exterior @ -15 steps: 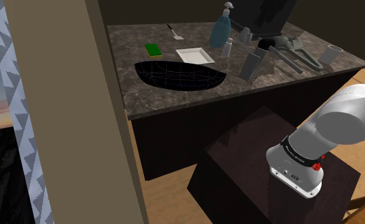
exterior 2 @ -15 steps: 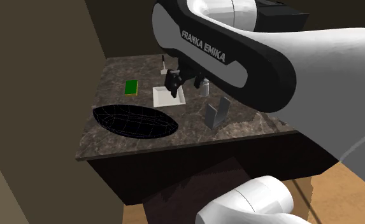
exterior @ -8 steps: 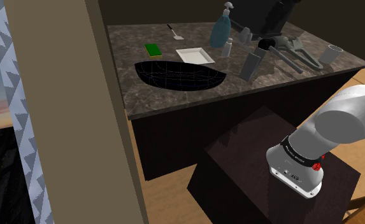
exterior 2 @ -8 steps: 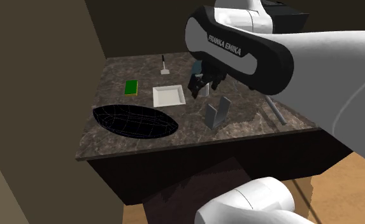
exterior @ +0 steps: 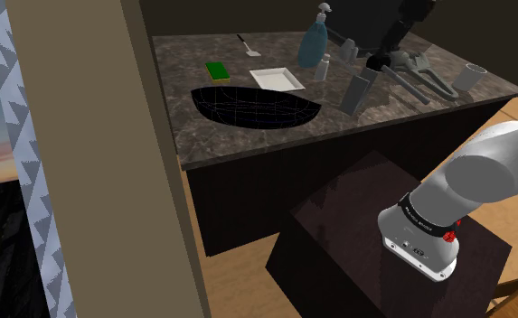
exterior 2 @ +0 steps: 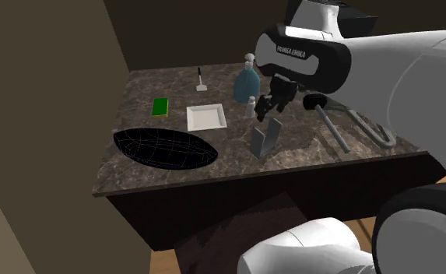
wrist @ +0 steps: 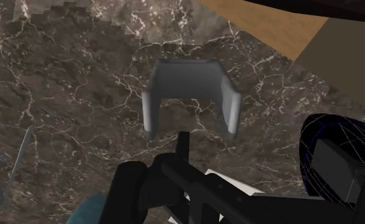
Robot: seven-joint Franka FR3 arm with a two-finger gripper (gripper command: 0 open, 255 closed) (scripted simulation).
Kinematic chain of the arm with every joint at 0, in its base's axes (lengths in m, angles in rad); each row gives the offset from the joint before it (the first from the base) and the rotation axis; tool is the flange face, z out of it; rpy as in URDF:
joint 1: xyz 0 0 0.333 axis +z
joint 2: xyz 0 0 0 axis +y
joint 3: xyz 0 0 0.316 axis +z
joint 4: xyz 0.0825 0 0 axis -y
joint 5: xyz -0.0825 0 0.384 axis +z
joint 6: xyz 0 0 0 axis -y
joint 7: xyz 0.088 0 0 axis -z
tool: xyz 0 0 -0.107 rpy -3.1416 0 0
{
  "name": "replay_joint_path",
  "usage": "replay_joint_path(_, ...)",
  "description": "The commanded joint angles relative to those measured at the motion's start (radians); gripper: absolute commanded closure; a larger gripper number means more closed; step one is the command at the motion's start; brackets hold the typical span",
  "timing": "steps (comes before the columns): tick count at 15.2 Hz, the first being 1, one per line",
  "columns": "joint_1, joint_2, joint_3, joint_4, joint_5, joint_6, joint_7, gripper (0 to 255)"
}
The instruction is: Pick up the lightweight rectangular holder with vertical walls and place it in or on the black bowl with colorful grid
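Note:
The holder (exterior: 356, 93) is a small grey U-shaped piece with upright walls, standing on the dark marble counter (exterior: 248, 135) near its front edge. It also shows in the second exterior view (exterior 2: 265, 138) and the wrist view (wrist: 190, 95). The black bowl with a coloured grid (exterior: 257, 107) (exterior 2: 164, 148) lies wide and shallow to the shoulder view's left of the holder. My black gripper (exterior 2: 272, 105) hangs open in the air just above and behind the holder, touching nothing. Looking down from the gripper (wrist: 241, 178), the holder sits beyond the fingers, with the bowl's rim (wrist: 327, 159) off to one side.
A white square plate (exterior: 277, 79), a green sponge (exterior: 217, 70) and a small brush (exterior: 246, 45) lie behind the bowl. A blue bottle (exterior: 314, 41) and a small white bottle (exterior: 322, 68) stand close behind the holder. Grey metal fittings (exterior: 419, 77) and a grey cup (exterior: 470, 77) are further right.
The arm has swung toward the second exterior view's right. The gripper went from over the white plate, past the bottles, to just above the holder. Nothing on the counter has moved.

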Motion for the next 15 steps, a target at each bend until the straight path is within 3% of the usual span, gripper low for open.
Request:
replay_joint_path(1, -0.003, 0.048, -0.047, 0.006, 0.0, 0.038, -0.056, 0)
replay_joint_path(7, 0.005, 0.214, -0.176, 0.073, 0.046, 0.116, -0.22, 0)
replay_joint_path(15, 0.018, 0.265, -0.19, 0.012, 0.074, 0.222, -0.242, 0)
